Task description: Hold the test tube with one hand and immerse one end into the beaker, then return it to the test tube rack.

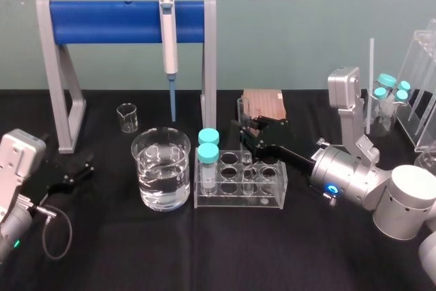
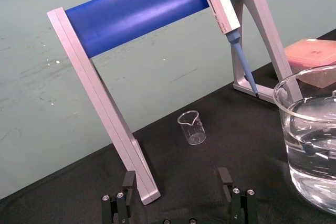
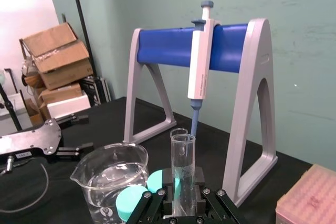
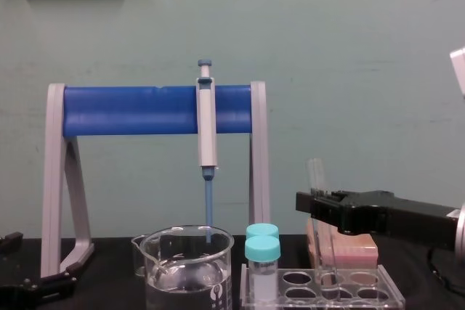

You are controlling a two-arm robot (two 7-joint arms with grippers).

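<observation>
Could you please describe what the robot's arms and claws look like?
Both arms are silver cylinders ending in black two-fingered claws: the left claw and the right claw. The right wrist carries a glowing blue ring; a grey cable loops from the left wrist.

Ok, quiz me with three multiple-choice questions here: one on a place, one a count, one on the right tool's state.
1. Where does the beaker stand? A. left of the test tube rack B. behind it C. right of it
2. How many teal-capped tubes stand in it? A. one B. two C. four
3. The right tool is: A. open above the beaker B. shut on the test tube C. parked, open
Answers: 1 A, it sits off the rack's left end. 2 B, two teal caps show at that end. 3 B, it clamps the upright tube at the rack; the left tool lies parked.
</observation>
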